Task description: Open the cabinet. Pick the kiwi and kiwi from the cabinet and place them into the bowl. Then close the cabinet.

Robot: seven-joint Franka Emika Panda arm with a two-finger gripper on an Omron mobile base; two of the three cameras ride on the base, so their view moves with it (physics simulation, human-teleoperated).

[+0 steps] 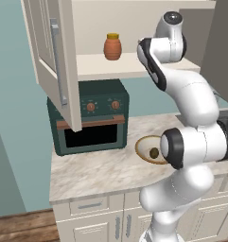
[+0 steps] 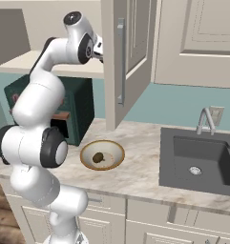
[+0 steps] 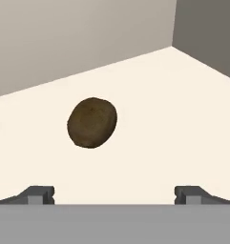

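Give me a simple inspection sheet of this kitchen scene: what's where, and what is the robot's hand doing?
Surface: marble counter, bare around the bowl.
Job's things: cabinet doors open; one kiwi lies in the bowl; second kiwi on the cabinet shelf, ahead of the hand.
Clutter: orange-brown jar on the shelf; green toaster oven on the counter.
Grippers: gripper open, holding nothing, short of the shelf kiwi.
Cables: nothing seen.
Surroundings: sink with faucet, teal wall.
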